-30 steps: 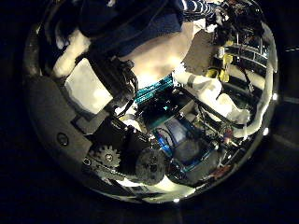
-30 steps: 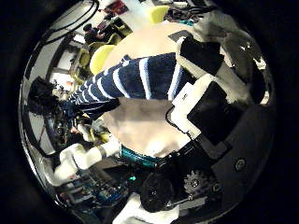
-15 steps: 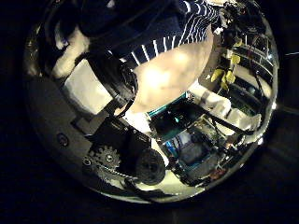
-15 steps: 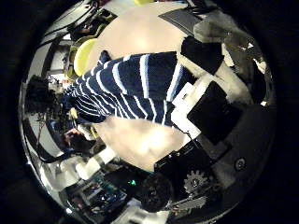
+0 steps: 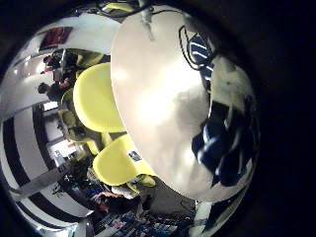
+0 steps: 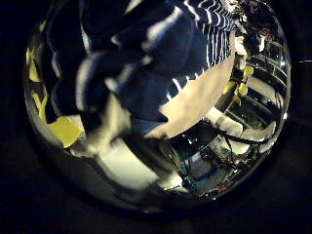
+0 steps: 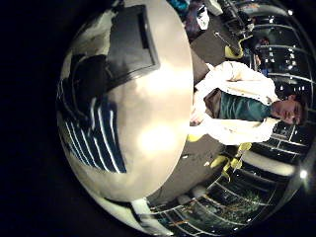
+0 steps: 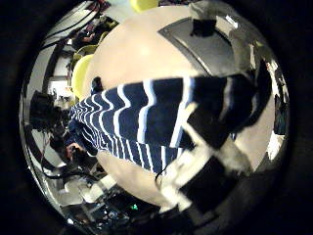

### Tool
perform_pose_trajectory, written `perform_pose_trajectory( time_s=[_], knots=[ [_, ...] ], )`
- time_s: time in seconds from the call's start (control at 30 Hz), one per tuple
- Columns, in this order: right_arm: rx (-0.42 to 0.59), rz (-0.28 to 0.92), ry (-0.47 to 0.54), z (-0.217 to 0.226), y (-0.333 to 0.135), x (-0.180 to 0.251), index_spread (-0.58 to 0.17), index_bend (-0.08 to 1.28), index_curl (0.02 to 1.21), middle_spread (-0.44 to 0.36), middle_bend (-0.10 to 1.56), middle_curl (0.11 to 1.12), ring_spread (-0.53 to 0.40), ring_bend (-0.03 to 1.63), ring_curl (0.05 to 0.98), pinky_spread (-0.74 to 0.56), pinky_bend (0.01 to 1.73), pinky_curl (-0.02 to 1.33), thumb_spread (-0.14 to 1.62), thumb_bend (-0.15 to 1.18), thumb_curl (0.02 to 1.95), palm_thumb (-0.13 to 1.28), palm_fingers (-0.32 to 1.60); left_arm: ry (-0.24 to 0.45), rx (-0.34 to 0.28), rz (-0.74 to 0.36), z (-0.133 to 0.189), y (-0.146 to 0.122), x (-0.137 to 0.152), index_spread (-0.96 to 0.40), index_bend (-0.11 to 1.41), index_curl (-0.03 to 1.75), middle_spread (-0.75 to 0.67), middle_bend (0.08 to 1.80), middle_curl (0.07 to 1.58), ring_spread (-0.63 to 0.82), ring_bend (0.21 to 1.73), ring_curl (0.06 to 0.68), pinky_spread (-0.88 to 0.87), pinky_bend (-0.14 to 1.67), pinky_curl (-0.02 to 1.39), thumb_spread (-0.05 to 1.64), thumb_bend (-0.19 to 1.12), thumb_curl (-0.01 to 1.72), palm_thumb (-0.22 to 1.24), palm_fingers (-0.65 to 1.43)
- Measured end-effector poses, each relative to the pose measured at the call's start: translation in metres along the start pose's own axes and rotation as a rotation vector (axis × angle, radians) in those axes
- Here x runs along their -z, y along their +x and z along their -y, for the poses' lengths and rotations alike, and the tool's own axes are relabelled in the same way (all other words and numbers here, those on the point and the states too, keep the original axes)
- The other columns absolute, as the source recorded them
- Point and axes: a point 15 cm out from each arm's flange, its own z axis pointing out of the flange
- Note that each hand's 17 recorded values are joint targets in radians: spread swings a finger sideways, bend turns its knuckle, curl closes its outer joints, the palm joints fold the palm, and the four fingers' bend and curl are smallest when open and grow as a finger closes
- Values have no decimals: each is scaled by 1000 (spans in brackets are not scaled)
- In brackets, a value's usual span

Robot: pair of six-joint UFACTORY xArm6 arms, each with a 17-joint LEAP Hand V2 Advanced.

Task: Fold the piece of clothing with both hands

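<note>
The striped garment (image 8: 132,117) stretches across the round table (image 8: 137,54) in the right thumb side view. My right hand (image 8: 223,132) has blurred fingers curled on one end of it. In the left thumb side view the garment (image 6: 180,54) fills most of the picture, close to the palm, with my left hand (image 6: 109,122) closed on its cloth. From the little finger sides the garment (image 5: 225,138) (image 7: 94,123) sits bunched near the table's edge, right beside each palm.
A dark flat rectangular thing (image 7: 130,44) lies on the table beyond the garment, also seen as a slab (image 8: 201,34) in the right thumb side view. Chairs (image 5: 99,94) stand round the table's (image 5: 158,94) far side.
Both thumb side views have shifted, so both hands moved. The garment now lies much closer to both palms and is spread wider between them, and the fingers cover more of its cloth.
</note>
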Motion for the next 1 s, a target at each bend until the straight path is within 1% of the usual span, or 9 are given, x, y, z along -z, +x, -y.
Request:
perform_pose_trajectory(
  time_s=[0.07, 0.1, 0.2, 0.33, 0.43, 0.53, 0.73, 0.83, 1.0],
  knots=[
    [-24, -1, 25, -3, 15, 15, -437, 315, 683, -251, 695, 701, -235, 1200, 676, -219, 983, 887, 1307, -33, 501, 628, 14, 36, 17, -7, 2, -6, 8, -273, 150, 1138, -260, 159, 1102, -232, 1146, 415, -376, 1010, 595, 1131, -53, 388, 286, -26],
    [-30, -1, 34, -5, 23, 23, -441, 304, 646, -228, 634, 660, -204, 1135, 636, -143, 939, 858, 1303, -36, 480, 590, -7, 61, 28, -10, 1, -12, 15, -260, 146, 1094, -219, 148, 1059, -202, 1132, 408, -349, 995, 590, 1123, -48, 377, 268, -27],
    [-31, -3, 62, -11, 42, 44, -442, 285, 597, -199, 574, 610, -158, 1056, 588, -21, 873, 813, 1296, -32, 451, 548, -3, 110, 52, -16, -5, -23, 34, -226, 153, 990, -112, 147, 959, -119, 1071, 385, -236, 900, 562, 1104, -41, 354, 228, -67],
    [-23, -6, 59, -28, 54, 64, -437, 263, 537, -180, 504, 545, -110, 959, 523, 150, 774, 740, 1285, -23, 415, 508, 35, 138, 62, -31, -16, -28, 51, -181, 171, 848, 30, 161, 811, -25, 997, 354, -102, 792, 522, 1087, -29, 329, 206, -30],
    [-17, -3, 44, -35, 56, 68, -434, 248, 507, -176, 474, 511, -84, 908, 490, 239, 723, 696, 1276, -21, 400, 495, 64, 140, 45, -58, -23, -21, 57, -161, 177, 777, 84, 169, 734, 13, 956, 337, -46, 754, 502, 1081, -25, 319, 204, -5],
    [-22, -1, 30, -38, 60, 64, -435, 229, 481, -173, 443, 484, -61, 865, 459, 304, 684, 656, 1270, -17, 388, 495, 95, 101, 11, -109, -31, 2, 46, -147, 183, 716, 115, 180, 674, 39, 928, 324, -3, 709, 482, 1080, -23, 312, 206, 10],
    [-53, 5, 13, -43, 76, 54, -429, 198, 448, -170, 391, 444, -24, 780, 413, 378, 639, 601, 1274, -8, 376, 522, 125, 45, -61, -201, -35, 65, 12, -122, 187, 630, 146, 181, 582, 71, 880, 303, 68, 624, 447, 1101, -19, 299, 220, 38],
    [-51, 15, 10, -48, 79, 55, -426, 186, 427, -169, 365, 426, -13, 749, 388, 402, 608, 570, 1275, -13, 369, 531, 147, 54, -80, -212, -30, 87, -9, -115, 186, 595, 152, 180, 544, 79, 860, 296, 92, 591, 431, 1110, -19, 294, 224, 56],
    [-54, 41, -34, -72, 87, 41, -421, 177, 403, -159, 340, 409, -4, 718, 365, 426, 579, 533, 1275, -14, 361, 535, 161, 103, -95, -221, -13, 121, -29, -109, 191, 554, 140, 178, 492, 86, 833, 284, 109, 551, 412, 1129, -17, 291, 240, 87]
  ],
)
